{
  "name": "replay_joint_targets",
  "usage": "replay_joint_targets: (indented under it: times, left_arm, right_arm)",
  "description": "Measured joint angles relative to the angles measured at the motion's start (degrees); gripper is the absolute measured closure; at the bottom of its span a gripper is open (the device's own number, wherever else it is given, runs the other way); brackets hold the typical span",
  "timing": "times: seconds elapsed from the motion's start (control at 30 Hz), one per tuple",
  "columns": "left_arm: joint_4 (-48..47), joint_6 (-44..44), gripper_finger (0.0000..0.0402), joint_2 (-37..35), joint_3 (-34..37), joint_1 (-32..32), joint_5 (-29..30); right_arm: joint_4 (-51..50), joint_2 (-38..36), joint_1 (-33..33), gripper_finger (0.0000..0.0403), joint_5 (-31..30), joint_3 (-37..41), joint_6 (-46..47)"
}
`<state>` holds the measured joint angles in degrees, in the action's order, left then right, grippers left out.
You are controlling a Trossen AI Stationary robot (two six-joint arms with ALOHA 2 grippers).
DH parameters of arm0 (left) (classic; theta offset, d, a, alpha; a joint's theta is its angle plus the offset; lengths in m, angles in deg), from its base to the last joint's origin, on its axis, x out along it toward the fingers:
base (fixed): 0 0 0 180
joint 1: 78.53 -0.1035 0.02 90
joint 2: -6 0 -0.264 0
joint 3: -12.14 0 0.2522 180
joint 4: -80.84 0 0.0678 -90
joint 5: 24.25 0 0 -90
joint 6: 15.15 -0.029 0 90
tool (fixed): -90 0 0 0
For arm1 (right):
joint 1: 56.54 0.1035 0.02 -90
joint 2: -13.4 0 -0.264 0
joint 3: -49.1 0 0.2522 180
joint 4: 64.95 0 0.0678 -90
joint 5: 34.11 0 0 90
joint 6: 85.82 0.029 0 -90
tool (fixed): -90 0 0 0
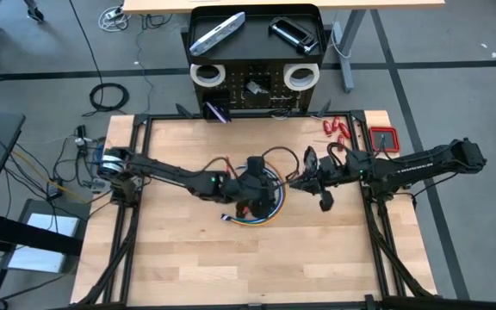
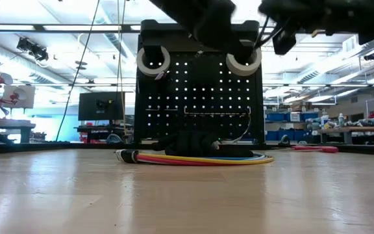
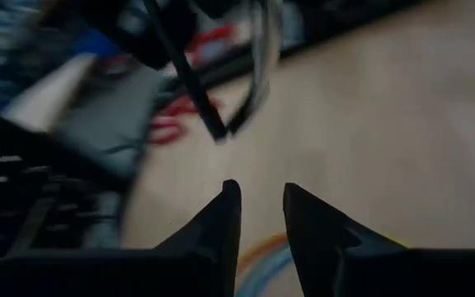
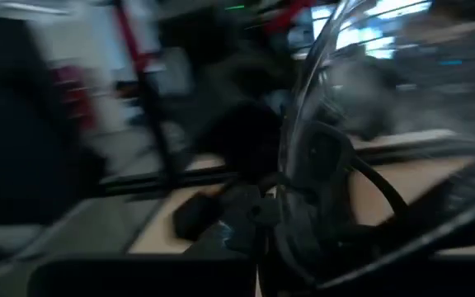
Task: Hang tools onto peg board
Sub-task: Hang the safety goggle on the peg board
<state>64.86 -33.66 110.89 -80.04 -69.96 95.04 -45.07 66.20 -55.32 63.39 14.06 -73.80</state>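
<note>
Your peg board [image 1: 257, 90] stands upright just past the far edge of the wooden table [image 1: 188, 258], with two white tape rolls [image 1: 207, 75] hung at its upper corners, the second one [image 1: 300, 76] on the right. On its top tray lie a silver-grey flat bar [image 1: 217, 33] and a black clamp [image 1: 293, 34]. A purple-handled tool [image 1: 217, 112] sits at the board's foot on the left, and small red-handled tools [image 1: 337, 129] lie at the table's far right corner beside a red pad [image 1: 384, 138]. Mid-table you have a coil of coloured cable [image 2: 193, 158] lying flat. Your left gripper [image 3: 261, 214] is high above that coil, fingers a narrow gap apart with nothing between them. Your right gripper [image 1: 317, 185] hangs above the table just right of the coil; its fingers are nearly closed.
</note>
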Motion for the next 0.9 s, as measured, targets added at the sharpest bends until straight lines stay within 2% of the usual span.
replay_joint_targets:
  times: [0.1, 0.17, 0.3, 0.4, 0.6, 0.9]
  left_arm:
    - [-2.16, 1.39, 0.03, -1.93, 0.01, -2.23, -10.58]
    - [0.72, 3.1, 0.03, -2.24, 0.01, -4.05, -17.54]
    - [11.0, 8.29, 0.03, -0.35, -0.02, -6.78, -27.56]
    - [15.93, 10.13, 0.03, 2.22, -0.01, -7.18, -28.58]
    - [18.08, 10.35, 0.03, 4.87, 0.05, -7.21, -30.88]
    - [5.16, 6.74, 0.03, 1.67, 0.05, -7.81, -30.4]
  right_arm:
    - [0.28, -1.66, -0.79, 0.0356, 9.73, 0.02, 0.07]
    - [0.12, -2.34, -1.16, 0.0361, 14.84, 0.02, 0.27]
    - [-0.82, -2.56, -1.35, 0.0367, 18.53, 0.01, 0.03]
    - [-2.27, -2.36, -1.35, 0.0365, 18.7, 0.0, 0.02]
    - [-5.64, -2.18, -1.56, 0.0361, 18.03, 0.0, 0.1]
    - [-7.64, -2.32, -1.97, 0.0364, 17.31, 0.0, 1.62]
